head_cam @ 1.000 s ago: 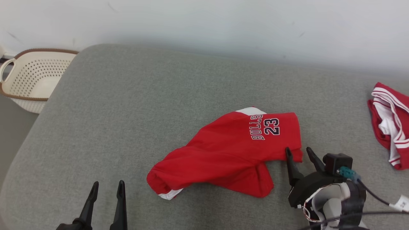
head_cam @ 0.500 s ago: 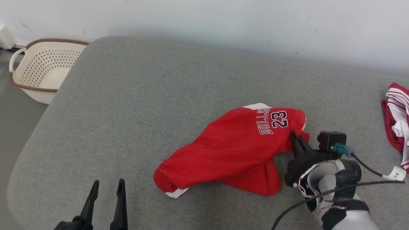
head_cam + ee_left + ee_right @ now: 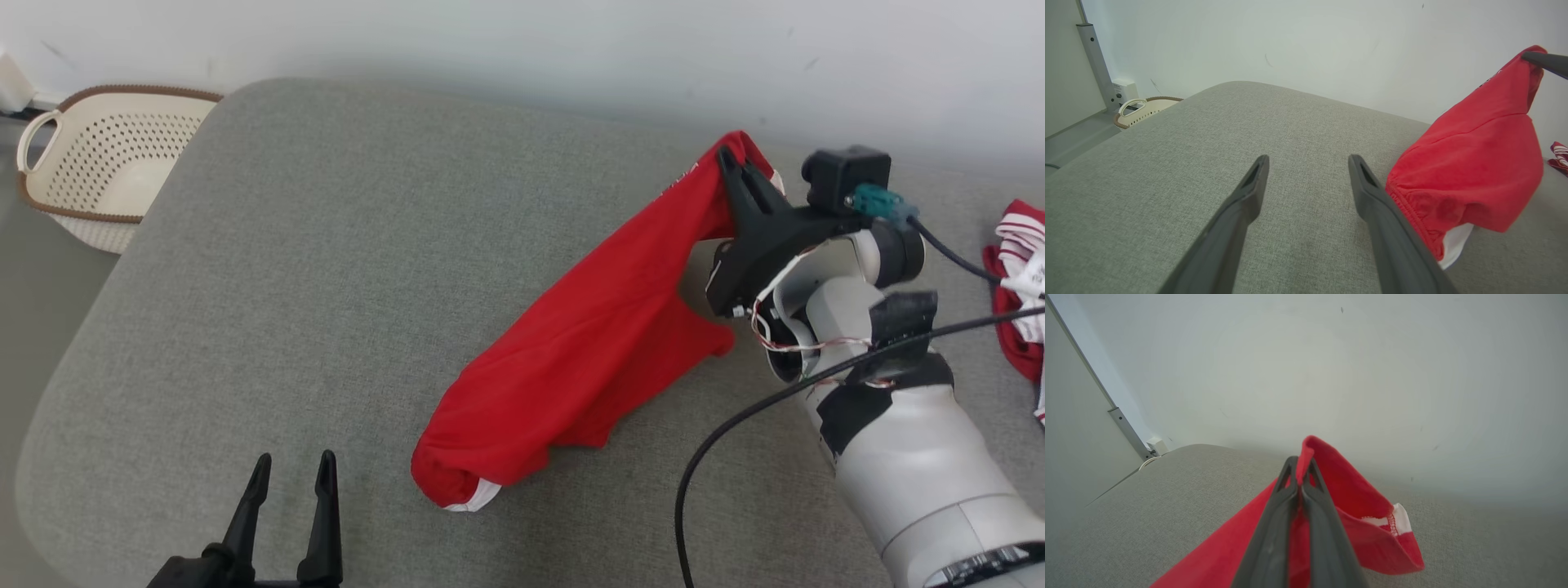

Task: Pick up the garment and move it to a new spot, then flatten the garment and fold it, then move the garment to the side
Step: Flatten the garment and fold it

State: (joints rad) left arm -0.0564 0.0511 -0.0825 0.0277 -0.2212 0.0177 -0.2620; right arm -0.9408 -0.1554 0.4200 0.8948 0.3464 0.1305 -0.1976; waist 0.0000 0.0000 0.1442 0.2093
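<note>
Right gripper (image 3: 729, 163), up near the far edge of the cushion (image 3: 326, 245), has its 2 fingers pressed together on the garment (image 3: 588, 351); its pale forearm (image 3: 914, 465) slants in from the near right corner. Left gripper (image 3: 294, 474) hangs by the near edge, fingers spread, empty

A wide grey cushion (image 3: 326, 245) with rounded corners stands against a pale wall (image 3: 490, 41). A red garment (image 3: 588, 351) rests on it right of the middle by its lower end alone, a white edge touching the fabric; its upper end is raised off the surface. A crumpled red and white cloth (image 3: 1012, 343) lies at the cushion's right edge. On the floor (image 3: 33, 294) by its far left corner sits a cream perforated basket (image 3: 90, 163).
</note>
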